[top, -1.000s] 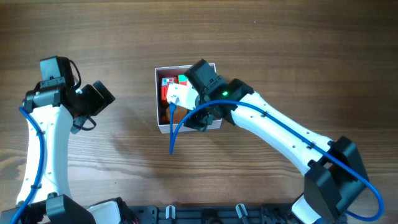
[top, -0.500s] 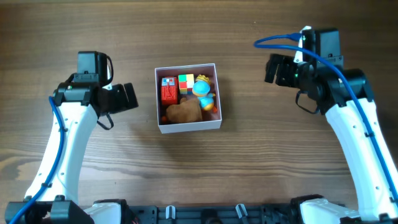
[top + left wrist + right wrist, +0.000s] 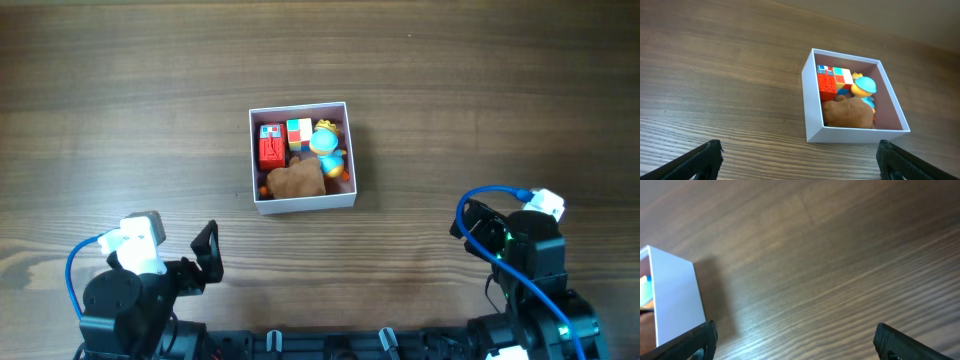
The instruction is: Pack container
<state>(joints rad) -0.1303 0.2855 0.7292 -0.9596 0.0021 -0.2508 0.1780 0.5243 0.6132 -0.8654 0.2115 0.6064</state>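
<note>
The container (image 3: 304, 204), filled with toys (image 3: 326, 143), sits mid-desk (image 3: 500, 90), far and right of the empty, released left hand (image 3: 800, 162), far and left of the released right hand (image 3: 795, 342); the left seems slightly nearer.

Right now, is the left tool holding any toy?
No, the left tool is open with nothing between its fingers, and it hangs over the table short of the container.

The white container (image 3: 812, 100), pink inside, holds a red block (image 3: 826, 85), multicoloured cube (image 3: 842, 76), brown plush (image 3: 847, 112) and seemingly blue-yellow figure (image 3: 864, 87).
</note>
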